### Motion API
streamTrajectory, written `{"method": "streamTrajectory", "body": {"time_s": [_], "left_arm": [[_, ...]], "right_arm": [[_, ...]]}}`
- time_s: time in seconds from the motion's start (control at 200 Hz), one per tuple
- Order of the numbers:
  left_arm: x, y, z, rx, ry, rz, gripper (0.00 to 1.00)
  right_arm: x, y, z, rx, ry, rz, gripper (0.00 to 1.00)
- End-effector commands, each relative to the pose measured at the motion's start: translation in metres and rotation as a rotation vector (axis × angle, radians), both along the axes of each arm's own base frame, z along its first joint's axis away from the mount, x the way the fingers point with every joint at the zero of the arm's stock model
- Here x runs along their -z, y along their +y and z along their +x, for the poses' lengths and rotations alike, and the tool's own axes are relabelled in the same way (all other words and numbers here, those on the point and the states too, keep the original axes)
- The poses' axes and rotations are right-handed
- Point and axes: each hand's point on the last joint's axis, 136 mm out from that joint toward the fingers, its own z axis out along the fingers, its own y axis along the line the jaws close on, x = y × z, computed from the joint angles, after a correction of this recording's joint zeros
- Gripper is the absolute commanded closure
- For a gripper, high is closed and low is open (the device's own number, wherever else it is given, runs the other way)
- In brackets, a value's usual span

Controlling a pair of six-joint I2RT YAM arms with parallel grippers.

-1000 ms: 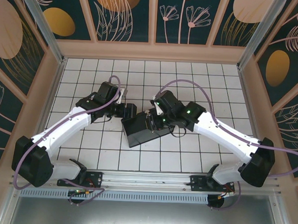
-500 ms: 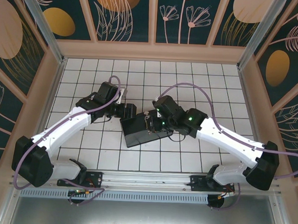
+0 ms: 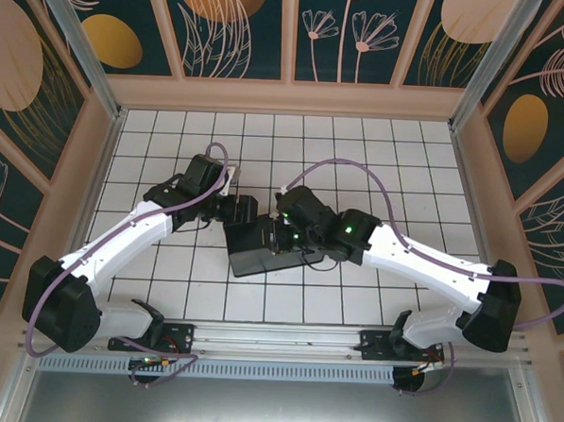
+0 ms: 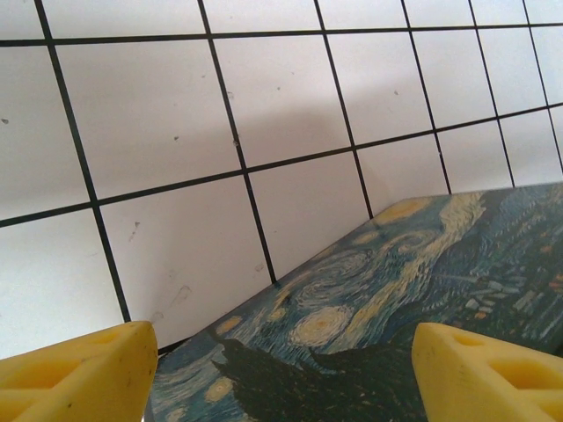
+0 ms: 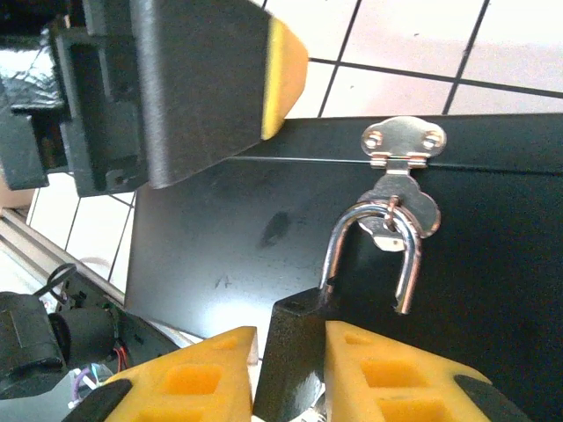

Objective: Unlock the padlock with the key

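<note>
Right jaws closed on the dark body of the padlock [image 5: 295,352], hanging by its silvery shackle [image 5: 339,242] from the hasp [image 5: 403,141] on the black front of the box [image 5: 220,229]; one shackle leg apparently clear of the body. Left jaws spread wide over the painted lid [image 4: 396,308], clamping nothing. Risk of dragging the unheld box across the bench [image 4: 176,105] by tugging the lock; of snagging the shackle in the hasp loop by twisting; of pressing the free leg into the body by pushing upward.

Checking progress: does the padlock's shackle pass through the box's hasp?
Yes, the shackle of the padlock loops through the silver hasp on the dark box.
</note>
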Motion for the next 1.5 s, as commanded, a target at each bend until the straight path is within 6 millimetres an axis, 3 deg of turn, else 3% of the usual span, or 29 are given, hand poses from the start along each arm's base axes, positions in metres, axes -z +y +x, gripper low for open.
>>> {"method": "streamTrajectory", "body": {"time_s": [0.0, 0.255, 0.275, 0.435, 0.556, 0.651, 0.681, 0.891, 1.116, 1.281, 1.496], "left_arm": [[0.015, 0.001, -0.016, 0.040, 0.055, 0.031, 0.23], [0.012, 0.000, -0.016, 0.042, 0.047, 0.020, 0.23], [0.020, 0.002, -0.020, 0.041, 0.067, 0.030, 0.23], [0.020, 0.002, -0.021, 0.039, 0.066, 0.026, 0.23], [0.018, 0.006, -0.019, 0.026, 0.052, 0.044, 0.22], [0.019, 0.008, -0.015, 0.021, 0.046, 0.061, 0.20], [0.006, 0.004, -0.009, 0.023, 0.017, 0.045, 0.20], [-0.025, 0.001, 0.004, 0.037, -0.046, 0.046, 0.18], [-0.042, 0.015, -0.010, 0.028, -0.054, 0.073, 0.17], [-0.028, 0.029, -0.027, 0.003, -0.020, 0.104, 0.18], [-0.027, 0.028, -0.023, -0.005, -0.028, 0.107, 0.18]], "right_arm": [[-0.015, 0.030, -0.003, -0.038, -0.039, 0.029, 0.72], [-0.024, 0.049, -0.007, -0.087, -0.075, -0.034, 0.63], [-0.025, 0.050, -0.007, -0.090, -0.079, -0.039, 0.62], [-0.027, 0.055, -0.007, -0.100, -0.081, -0.043, 0.60], [-0.032, 0.041, 0.000, -0.045, -0.066, -0.013, 0.61], [-0.022, 0.021, 0.005, 0.012, -0.011, 0.024, 0.61], [-0.017, 0.016, 0.006, 0.027, 0.003, 0.038, 0.61], [0.005, -0.007, 0.022, 0.111, 0.010, 0.077, 0.60], [-0.001, -0.004, 0.019, 0.064, 0.027, 0.123, 0.65], [0.012, 0.001, 0.015, 0.019, -0.013, -0.052, 0.66], [0.019, -0.006, 0.017, 0.017, -0.033, -0.170, 0.71]]}}
